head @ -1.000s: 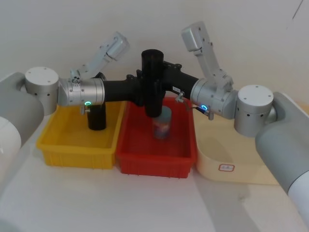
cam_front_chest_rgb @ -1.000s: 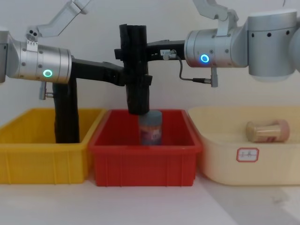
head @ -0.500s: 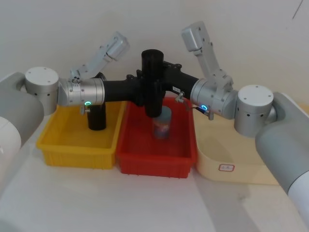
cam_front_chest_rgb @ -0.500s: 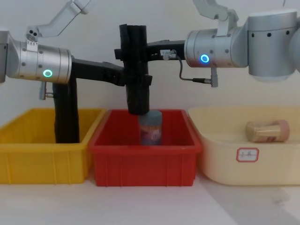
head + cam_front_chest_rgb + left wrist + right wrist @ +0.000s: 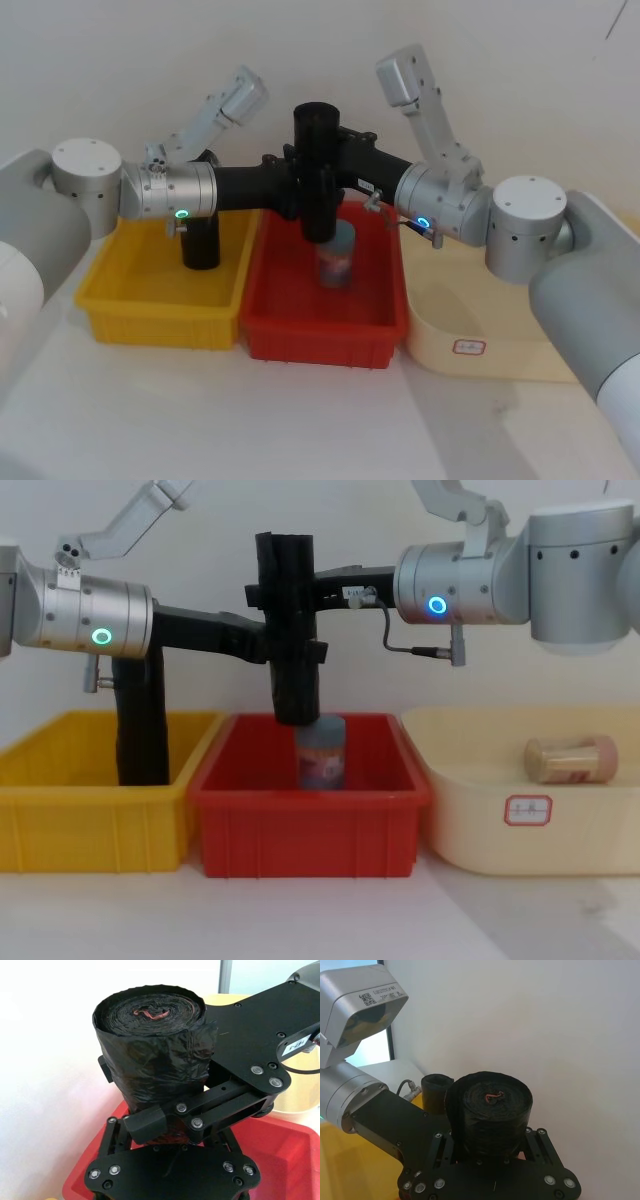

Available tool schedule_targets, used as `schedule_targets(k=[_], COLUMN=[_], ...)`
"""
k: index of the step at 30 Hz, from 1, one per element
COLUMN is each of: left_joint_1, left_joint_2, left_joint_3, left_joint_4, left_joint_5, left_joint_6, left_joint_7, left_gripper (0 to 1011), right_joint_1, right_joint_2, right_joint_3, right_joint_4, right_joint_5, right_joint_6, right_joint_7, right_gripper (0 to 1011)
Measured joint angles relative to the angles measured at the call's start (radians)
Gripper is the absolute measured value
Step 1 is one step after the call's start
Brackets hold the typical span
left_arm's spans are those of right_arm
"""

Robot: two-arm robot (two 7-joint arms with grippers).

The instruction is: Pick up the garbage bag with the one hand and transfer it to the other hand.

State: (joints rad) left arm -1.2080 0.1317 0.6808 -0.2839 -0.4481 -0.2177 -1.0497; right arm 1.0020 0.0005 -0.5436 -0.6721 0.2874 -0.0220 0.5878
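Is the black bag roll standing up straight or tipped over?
Upright. The garbage bag hangs vertically in the air above the red bin, with the right gripper clamping it and the left gripper opening to let go.

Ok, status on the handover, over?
Right claw clamped on the garbage bag, left claw opening to release it. Bag upright in the air above the red bin, over the jar. Nothing in the way.

Three bins in a row: left bin (image 5: 150,300) at 9 o'clock, middle bin (image 5: 320,330) centre, right bin (image 5: 480,330) at 3 o'clock. Second roll (image 5: 140,720) upright in left bin. Jar (image 5: 321,752) upright in middle bin. Lying jar (image 5: 570,758) in right bin. Bag roll (image 5: 290,630) upright above the jar, at 12 o'clock, between left gripper (image 5: 270,645) and right gripper (image 5: 300,590).
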Motion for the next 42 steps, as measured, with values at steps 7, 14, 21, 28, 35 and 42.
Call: schedule_targets(k=[7,14,21,28,35,42], left_joint_1=[0.000,0.000,0.000,0.000,0.000,0.000], left_joint_2=[0.000,0.000,0.000,0.000,0.000,0.000], left_joint_3=[0.000,0.000,0.000,0.000,0.000,0.000], left_joint_4=[0.000,0.000,0.000,0.000,0.000,0.000], left_joint_5=[0.000,0.000,0.000,0.000,0.000,0.000], left_joint_6=[0.000,0.000,0.000,0.000,0.000,0.000], left_joint_7=[0.000,0.000,0.001,0.001,0.001,0.001], left_gripper=[785,967,1000,1000,1000,1000], right_joint_1=[-0.002,-0.018,-0.040,-0.060,-0.077,-0.091], right_joint_2=[0.001,0.016,0.040,0.068,0.098,0.125], right_joint_3=[0.000,0.000,-0.004,-0.009,-0.015,-0.017], right_joint_4=[-0.004,-0.065,-0.154,-0.251,-0.351,-0.434], right_joint_5=[0.000,-0.022,-0.064,-0.117,-0.181,-0.236], right_joint_6=[0.001,0.018,0.061,0.132,0.227,0.325], right_joint_7=[-0.001,-0.044,-0.120,-0.208,-0.301,-0.377], right_gripper=[538,538,538,538,538,538])
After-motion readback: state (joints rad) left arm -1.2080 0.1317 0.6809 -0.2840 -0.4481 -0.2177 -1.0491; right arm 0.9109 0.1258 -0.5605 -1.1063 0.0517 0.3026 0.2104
